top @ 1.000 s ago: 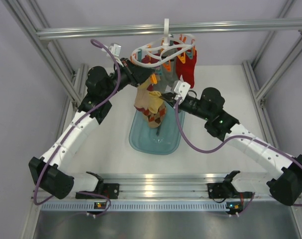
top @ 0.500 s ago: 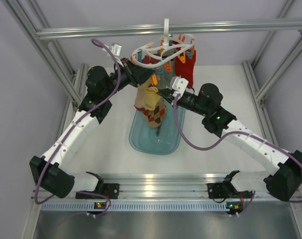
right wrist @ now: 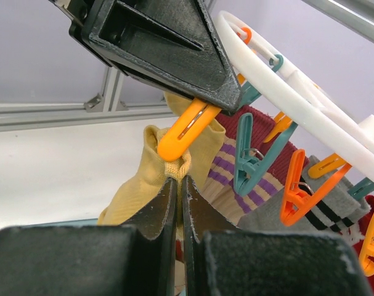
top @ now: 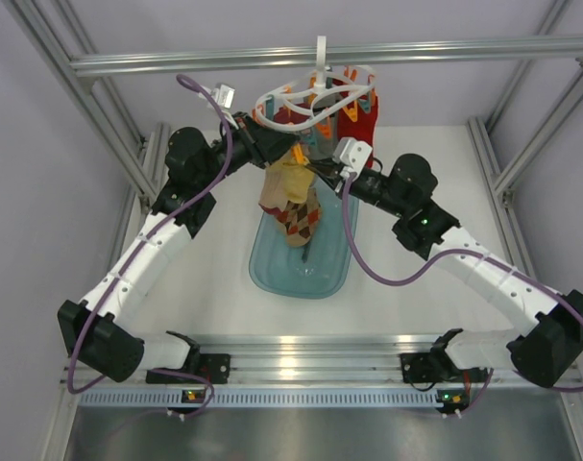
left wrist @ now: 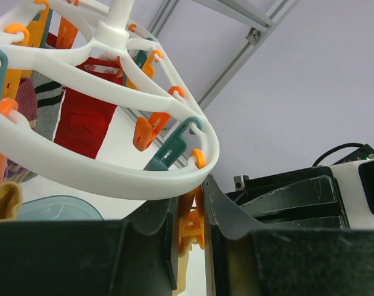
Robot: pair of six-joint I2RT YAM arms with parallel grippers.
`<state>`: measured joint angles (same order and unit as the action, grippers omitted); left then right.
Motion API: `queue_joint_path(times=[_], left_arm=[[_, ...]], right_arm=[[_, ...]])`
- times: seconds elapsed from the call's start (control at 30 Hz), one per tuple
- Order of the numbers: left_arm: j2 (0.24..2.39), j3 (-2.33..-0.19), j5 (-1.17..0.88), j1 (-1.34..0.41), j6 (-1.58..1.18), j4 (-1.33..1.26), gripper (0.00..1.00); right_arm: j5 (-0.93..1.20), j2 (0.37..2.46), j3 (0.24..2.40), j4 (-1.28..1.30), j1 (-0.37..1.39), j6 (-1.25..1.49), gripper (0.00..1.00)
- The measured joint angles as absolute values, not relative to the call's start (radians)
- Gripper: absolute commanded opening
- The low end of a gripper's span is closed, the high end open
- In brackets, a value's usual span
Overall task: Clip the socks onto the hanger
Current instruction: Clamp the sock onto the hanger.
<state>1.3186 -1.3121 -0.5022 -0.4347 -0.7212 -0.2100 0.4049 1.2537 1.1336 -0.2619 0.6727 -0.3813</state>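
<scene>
— How was the left tool [left wrist: 191, 213] set?

— Pressed together on an orange plastic clip [left wrist: 191, 227], one finger on each side of it, just under the outer ring of the white plastic round hanger [left wrist: 113, 176].

— And the right tool [right wrist: 177, 182]?

— Pinching the ribbed cuff of a mustard-yellow fabric sock [right wrist: 134, 185], its fingers nearly closed on the cloth. The clip's lower end touched that cuff at the tool's 12 o'clock. Whether the clip had bitten the cloth, I could not tell.

— What lay around that?

— In the right wrist view, a purple-striped cream sock [right wrist: 227, 176] hung at 3 o'clock of the cuff, behind a teal plastic clip [right wrist: 245, 169]. From above, both tools sat close together just below the hanger, which hung by its hook from the aluminium frame bar [top: 176, 62]. A plain red sock [top: 368, 130] hung at the hanger's 4 o'clock. A brown-orange-red argyle sock [top: 298, 219] dangled at 6 o'clock, over a translucent blue tray [top: 272, 271] on the white desk [top: 205, 288].
</scene>
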Motion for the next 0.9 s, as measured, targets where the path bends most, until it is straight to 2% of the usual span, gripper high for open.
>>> queue_joint_path(times=[0.13,0.2,0.3,0.33,0.43,0.47,0.77,0.87,0.9], left_arm=[[1.320,-1.311,-0.509,-0.432,-0.731,-0.212,0.00],[1.323,-1.311,-0.512,-0.431,-0.735,-0.214,0.04],[1.325,-1.311,-0.519,-0.430,-0.739,-0.218,0.19],[1.326,-1.311,-0.520,-0.429,-0.740,-0.219,0.29],[1.329,-1.310,-0.524,-0.429,-0.743,-0.217,0.46],[1.331,-1.310,-0.528,-0.428,-0.742,-0.216,0.49],[1.335,-1.284,-0.562,-0.420,-0.761,-0.163,0.63],[1.330,-1.269,-0.562,-0.408,-0.770,-0.166,0.63],[1.326,-1.262,-0.562,-0.404,-0.773,-0.166,0.59]], right_arm=[[0.408,1.258,1.135,-0.263,0.666,-0.376,0.00],[0.411,1.263,1.140,-0.263,0.664,-0.374,0.00],[0.414,1.272,1.150,-0.266,0.664,-0.373,0.00],[0.414,1.273,1.153,-0.266,0.664,-0.373,0.00],[0.417,1.276,1.160,-0.266,0.664,-0.373,0.00],[0.417,1.277,1.162,-0.269,0.664,-0.373,0.00],[0.422,1.288,1.168,-0.271,0.664,-0.373,0.00],[0.424,1.288,1.168,-0.271,0.664,-0.373,0.01],[0.425,1.288,1.168,-0.270,0.664,-0.373,0.07]])
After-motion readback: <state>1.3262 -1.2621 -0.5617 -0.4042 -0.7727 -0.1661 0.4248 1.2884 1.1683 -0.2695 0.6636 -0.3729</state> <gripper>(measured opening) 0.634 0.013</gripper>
